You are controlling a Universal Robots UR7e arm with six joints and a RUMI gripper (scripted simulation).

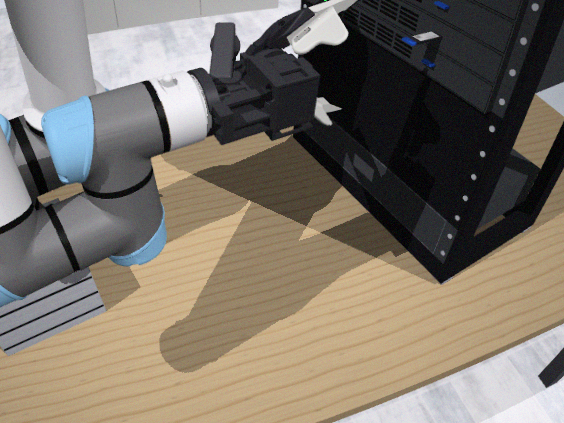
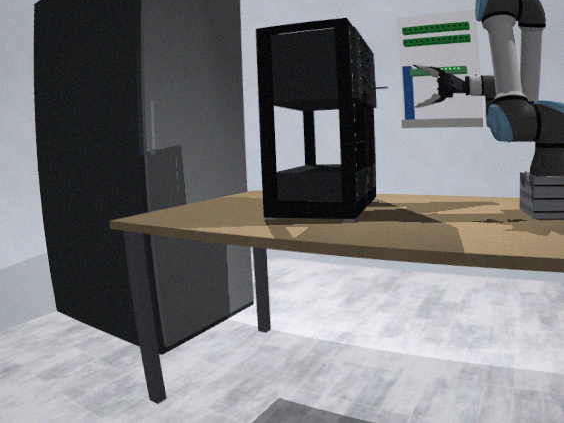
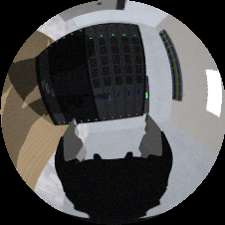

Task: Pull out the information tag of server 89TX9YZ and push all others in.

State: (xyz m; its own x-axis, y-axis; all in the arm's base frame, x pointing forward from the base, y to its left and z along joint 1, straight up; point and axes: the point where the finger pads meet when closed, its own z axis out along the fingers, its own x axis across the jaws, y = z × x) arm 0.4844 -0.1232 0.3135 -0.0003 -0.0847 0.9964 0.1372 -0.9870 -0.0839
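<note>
The black rack (image 1: 492,163) (image 2: 265,121) stands upright on the table, with several servers in its upper part. One information tag (image 1: 426,36) (image 2: 381,87) sticks out from the second-lowest server, with a blue end and a pale label on top; the label's print is too small to read. Other tags show only as blue tabs (image 1: 441,5) (image 1: 428,64) (image 3: 130,93) close to the server fronts. My gripper (image 1: 350,51) (image 2: 416,86) (image 3: 111,116) is open and empty, in front of the rack and apart from the protruding tag, its fingers one above the other.
The wooden table (image 1: 280,371) (image 2: 200,221) carries the rack and the arm's grey base (image 1: 55,308) (image 2: 542,196). A tall dark cabinet (image 2: 195,71) stands beyond the table. A wall panel (image 2: 440,103) with green strips is behind the gripper in the exterior view. The rack's lower part has a dark front.
</note>
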